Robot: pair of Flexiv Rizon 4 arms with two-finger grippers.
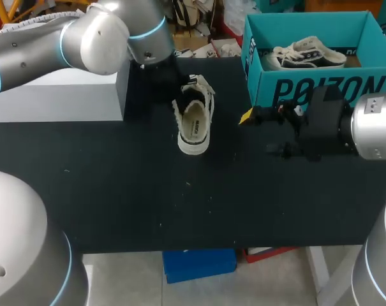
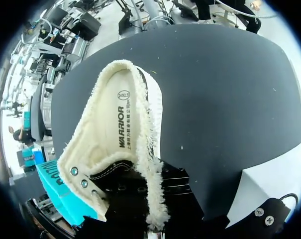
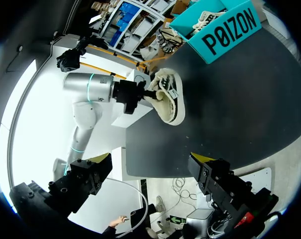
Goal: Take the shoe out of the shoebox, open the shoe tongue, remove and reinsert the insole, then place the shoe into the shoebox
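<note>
Shoe [image 1: 194, 118] held up over black table [image 1: 116, 204], insole [image 2: 121, 124] showing | left gripper [image 1: 177, 81] holding the shoe's laced end | right gripper [image 3: 148, 160] spread wide, empty, well apart from the shoe | my call: pin the shoe, pinch the insole's far edge, peel slowly | shoebox [image 1: 320, 89] near the shoe, second shoe [image 1: 304, 56] inside.

2 shoes [image 1: 194, 121] [image 1: 304, 54], 1 shoebox [image 1: 320, 89], 1 grey blk [image 1: 59, 95], 2 arms [image 1: 84, 38] [image 1: 371, 124]

Table [image 1: 116, 191] — black matte top, pale specks scattered across it. Grey block [image 1: 59, 95] stands on the top at the rear left — its right face darker.
</note>
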